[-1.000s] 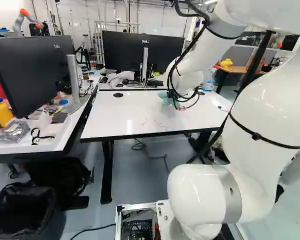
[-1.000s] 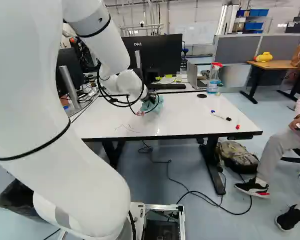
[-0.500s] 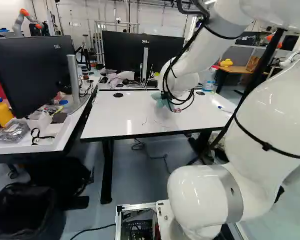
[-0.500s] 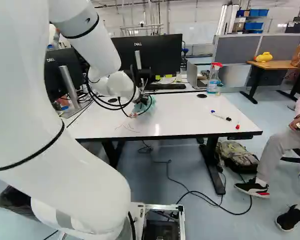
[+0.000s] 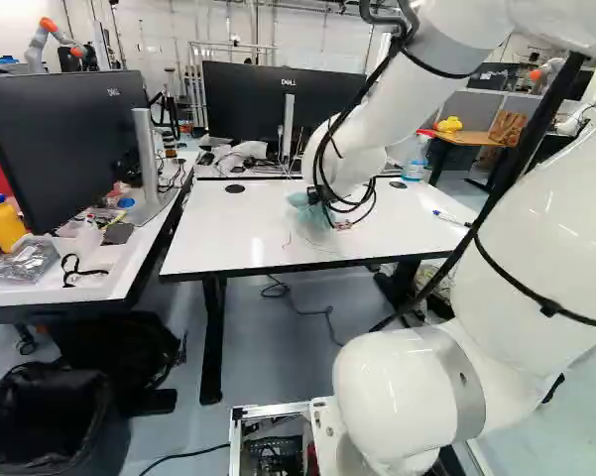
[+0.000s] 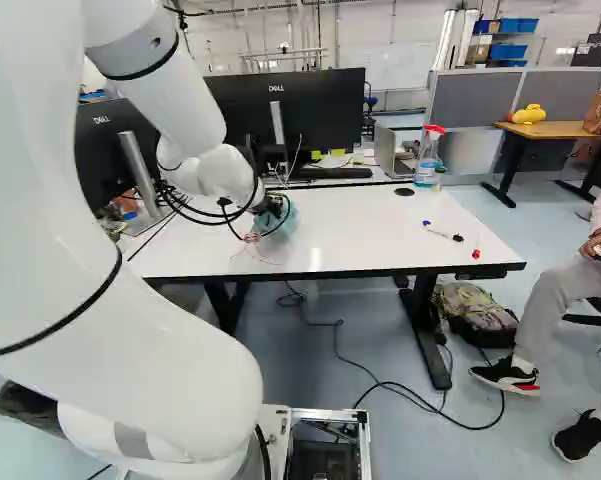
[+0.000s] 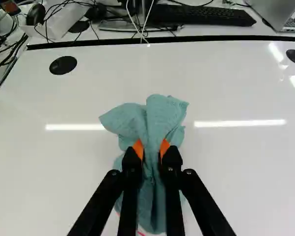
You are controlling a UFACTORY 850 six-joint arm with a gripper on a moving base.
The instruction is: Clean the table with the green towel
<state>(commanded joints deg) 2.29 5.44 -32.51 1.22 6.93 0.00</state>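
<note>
Claw (image 7: 151, 148) clamped on the green towel (image 7: 161, 115), orange pads pinching its middle, and the cloth is held above the white tabletop (image 7: 235, 88)! Danger here: that bunched cloth makes a narrow wiper, so a sweep could easily miss the red marks (image 7: 141, 233); press too hard and it might drag out of the pinch. Its long axis runs from near edge to far edge, flared end out ahead, pointing toward the keyboard (image 7: 203, 14).
</note>
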